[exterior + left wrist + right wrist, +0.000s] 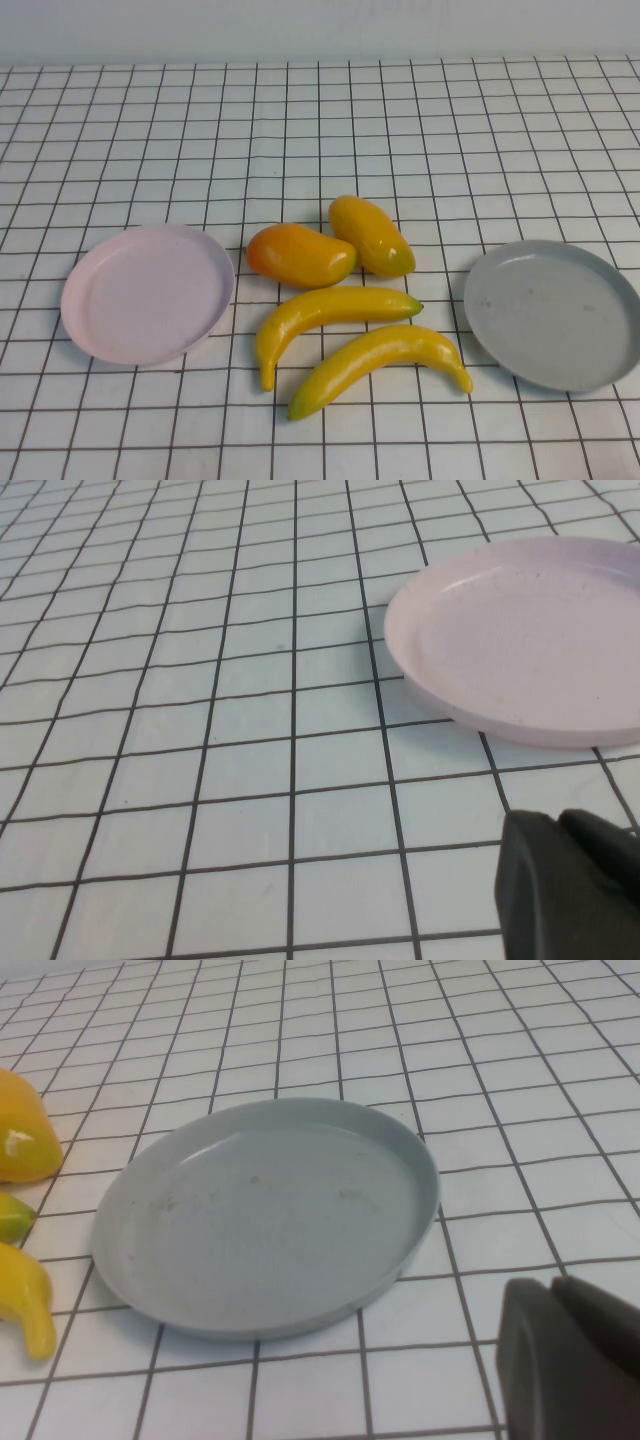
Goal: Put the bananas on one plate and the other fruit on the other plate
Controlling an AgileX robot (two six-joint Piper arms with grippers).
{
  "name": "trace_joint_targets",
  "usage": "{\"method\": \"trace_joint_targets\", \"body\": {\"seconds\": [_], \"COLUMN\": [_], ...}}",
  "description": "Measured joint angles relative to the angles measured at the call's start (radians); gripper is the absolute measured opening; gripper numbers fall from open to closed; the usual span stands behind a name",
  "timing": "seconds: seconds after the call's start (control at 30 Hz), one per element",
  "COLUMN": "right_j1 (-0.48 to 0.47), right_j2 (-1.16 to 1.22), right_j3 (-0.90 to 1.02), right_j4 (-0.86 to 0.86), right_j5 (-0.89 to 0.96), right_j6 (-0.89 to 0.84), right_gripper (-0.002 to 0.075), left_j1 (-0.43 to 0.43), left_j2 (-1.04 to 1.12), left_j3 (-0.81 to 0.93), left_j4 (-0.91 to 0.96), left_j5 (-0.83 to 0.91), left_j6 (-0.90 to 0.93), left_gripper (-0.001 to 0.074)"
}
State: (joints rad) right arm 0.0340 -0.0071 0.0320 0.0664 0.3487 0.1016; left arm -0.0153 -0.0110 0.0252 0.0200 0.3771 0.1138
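Two yellow bananas (330, 312) (378, 362) lie side by side on the gridded tabletop between the plates. Just behind them rest the other fruit: an orange-yellow mango (300, 254) and a yellow mango with a greenish end (372, 235), touching each other. The pale pink plate (148, 293) (530, 640) sits bare at the left. The pale grey plate (553, 313) (270, 1210) sits bare at the right. My left gripper (558, 825) is shut and holds nothing, hovering near the pink plate. My right gripper (552, 1290) is shut and holds nothing beside the grey plate. Neither arm shows in the high view.
A white cloth with a black grid (320, 130) covers the whole table up to a pale back wall. In the right wrist view a mango (20, 1130) and a banana end (25, 1305) show to the left of the grey plate.
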Motion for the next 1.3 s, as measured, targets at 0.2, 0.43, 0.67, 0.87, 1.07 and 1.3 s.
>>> {"method": "trace_joint_targets", "body": {"seconds": [0.2,0.43,0.67,0.87,1.07,1.3], "right_j1": [0.000,0.000,0.000,0.000,0.000,0.000], "right_j2": [0.000,0.000,0.000,0.000,0.000,0.000], "right_j3": [0.000,0.000,0.000,0.000,0.000,0.000], "right_j4": [0.000,0.000,0.000,0.000,0.000,0.000], "right_j5": [0.000,0.000,0.000,0.000,0.000,0.000], "right_j6": [0.000,0.000,0.000,0.000,0.000,0.000], "right_gripper": [-0.0015,-0.0015,-0.0015,-0.0015,-0.0015,-0.0015], "left_j1": [0.000,0.000,0.000,0.000,0.000,0.000], "left_j2": [0.000,0.000,0.000,0.000,0.000,0.000], "left_j3": [0.000,0.000,0.000,0.000,0.000,0.000], "left_j4": [0.000,0.000,0.000,0.000,0.039,-0.442], "left_j5": [0.000,0.000,0.000,0.000,-0.024,-0.314], "left_j6": [0.000,0.000,0.000,0.000,-0.022,-0.403], "left_gripper": [-0.0005,-0.0005,-0.0005,-0.0005,-0.0005,-0.0005]}}
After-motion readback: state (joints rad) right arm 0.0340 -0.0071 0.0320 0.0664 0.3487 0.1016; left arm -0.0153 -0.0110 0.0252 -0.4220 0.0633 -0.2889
